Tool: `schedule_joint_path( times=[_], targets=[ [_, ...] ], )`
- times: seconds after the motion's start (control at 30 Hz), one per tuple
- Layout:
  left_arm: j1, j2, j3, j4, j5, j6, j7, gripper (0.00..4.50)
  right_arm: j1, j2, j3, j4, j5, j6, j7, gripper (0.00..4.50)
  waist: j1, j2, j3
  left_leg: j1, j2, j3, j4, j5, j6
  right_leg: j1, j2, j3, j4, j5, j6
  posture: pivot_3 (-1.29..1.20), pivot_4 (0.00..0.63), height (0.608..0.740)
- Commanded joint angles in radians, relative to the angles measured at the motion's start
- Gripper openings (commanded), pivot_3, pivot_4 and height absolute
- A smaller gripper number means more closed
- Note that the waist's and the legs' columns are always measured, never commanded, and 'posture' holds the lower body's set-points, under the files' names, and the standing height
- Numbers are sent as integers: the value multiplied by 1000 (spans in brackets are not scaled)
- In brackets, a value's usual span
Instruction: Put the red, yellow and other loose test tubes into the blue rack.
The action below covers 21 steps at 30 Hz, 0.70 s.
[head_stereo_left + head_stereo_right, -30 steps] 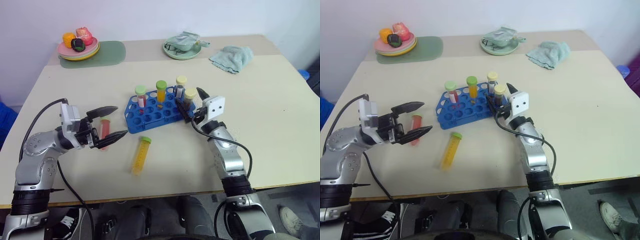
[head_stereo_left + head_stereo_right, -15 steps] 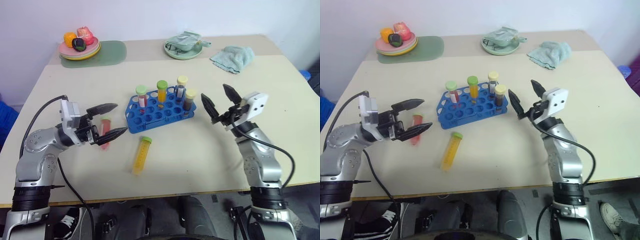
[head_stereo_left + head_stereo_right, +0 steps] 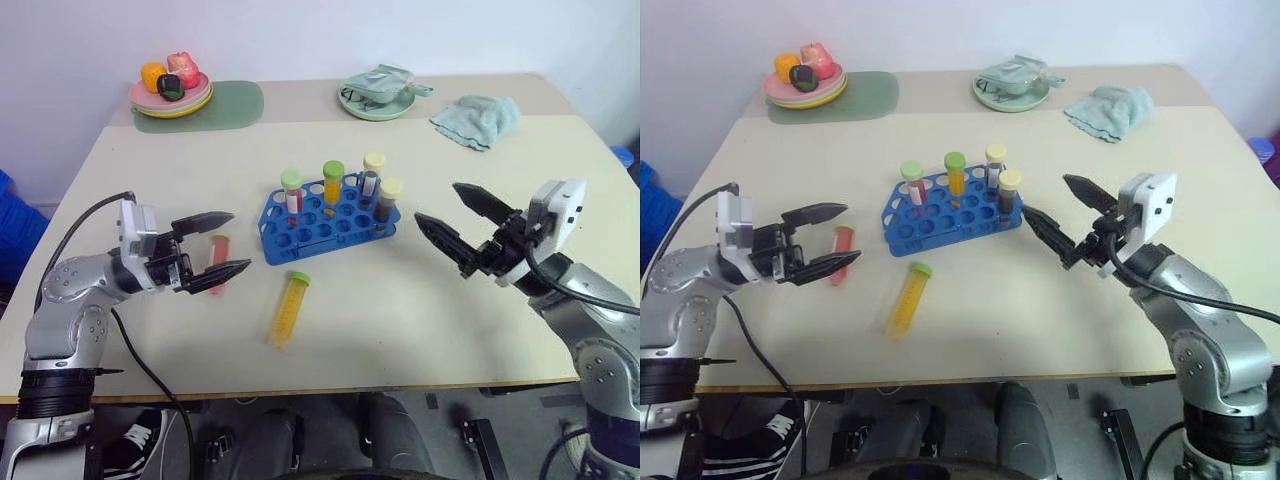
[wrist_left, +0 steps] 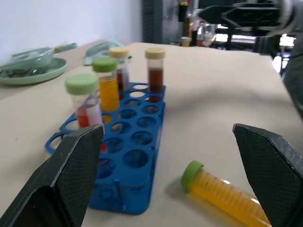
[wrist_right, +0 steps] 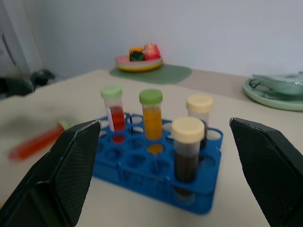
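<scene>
Picking up the red tube (image 3: pixel 218 262) looks like the step in hand: it lies flat on the tabletop toward the left edge, just left of the rack (image 3: pixel 330 217), and the left gripper (image 3: pixel 228 244) hovers over it with its fingers spread wide and nothing held. To do this well, I would lower the gripper so one finger passes each side of the tube's body, close near the capped end rather than the middle, then lift, tip it upright and set it into a free hole on the rack's near side. The yellow tube (image 3: pixel 284 308) lies flat too, just in front of the rack toward the near edge, its green cap pointing at the rack; it is the other loose one. Three capped tubes stand along the rack's far row and a fourth nearer at its right end, so the near holes are the easy targets.

The right gripper (image 3: pixel 463 226) hangs above the tabletop to the right of the rack, fingers wide apart and empty. A second ago it was right against the rack's right end by the cream-capped tube; it has since drawn back toward the right edge. The left gripper has stayed put over the red tube, and neither loose tube has been shifted.
</scene>
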Motion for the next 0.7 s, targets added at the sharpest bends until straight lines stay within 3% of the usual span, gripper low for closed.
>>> schedule_joint_path(
  times=[0.03, 0.1, 0.17, 0.27, 0.43, 0.6, 0.7],
  targets=[
    [2, 27, 27, -86, -13, 99, 104, 4500, -2, -70, -63, -5, 48, -13, 124, 4457, -2, 0, 0, 0, 0, 0, 0, 0, 0, 0, 0, 0, 0, 0, 0, 0, 150, 740],
    [17, 55, 39, -148, -19, 204, 192, 4500, -10, -103, -64, 10, 57, -5, 171, 4457, -3, 0, 0, 0, 1, 0, 0, 0, 0, 0, 0, 0, 0, 0, 0, 0, 150, 740],
    [30, 148, 36, -220, -49, 362, 213, 4500, -40, -114, -51, 42, 46, -11, 192, 4457, -6, -1, 1, 0, 1, 0, 0, 0, 0, 0, 0, 0, 0, 0, 0, 0, 150, 740],
    [-46, 192, 18, -294, -124, 551, 309, 4500, -61, -113, -26, 78, 8, -41, 229, 4457, -2, -1, 1, 1, 1, 0, -1, 0, 0, -1, 1, 1, 0, 0, 0, 0, 150, 740],
    [-194, 147, 7, -415, -189, 867, 622, 4500, -74, -152, -29, 114, 17, -39, 330, 4457, 19, -1, 0, 0, 0, -1, 2, 0, 0, 0, 0, 1, 1, 0, 0, 0, 150, 740],
    [-339, 35, 39, -475, -371, 1349, 818, 4500, -71, -228, -16, 145, 18, -25, 457, 4457, 20, -2, 0, -1, 0, -1, 2, 0, 0, 0, 0, 1, 1, 0, 0, 0, 150, 740],
    [-366, -4, 45, -427, -479, 1437, 932, 4500, -83, -220, -3, 148, 13, -23, 452, 4457, 16, -2, 0, 0, 0, -1, 2, 0, 0, 0, 0, 1, 1, 0, 0, 0, 150, 740]
  ],
)
